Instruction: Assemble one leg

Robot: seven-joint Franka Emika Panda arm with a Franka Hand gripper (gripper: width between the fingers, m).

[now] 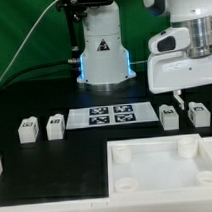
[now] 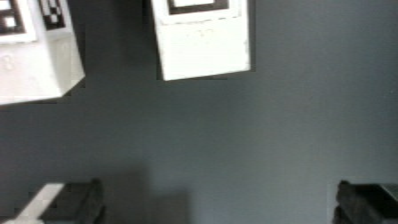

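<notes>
the gripper point(image 1: 178, 94) is hovering open over the table point(image 1: 46, 162), its fingers point(image 2: 68, 200) spread wide with nothing between them. the leg point(image 1: 170, 117) nearest it is lying on the table, ungrasped, just beside a second leg point(image 1: 198, 113). the panel point(image 1: 161, 160) is lying with its corner sockets bare, so the task is seemingly only beginning: grasping, carrying and seating the leg are all remaining.

Black table point(image 1: 57, 166), legs point(image 1: 54, 126), marker board point(image 1: 109, 116), panel point(image 1: 162, 164)
</notes>
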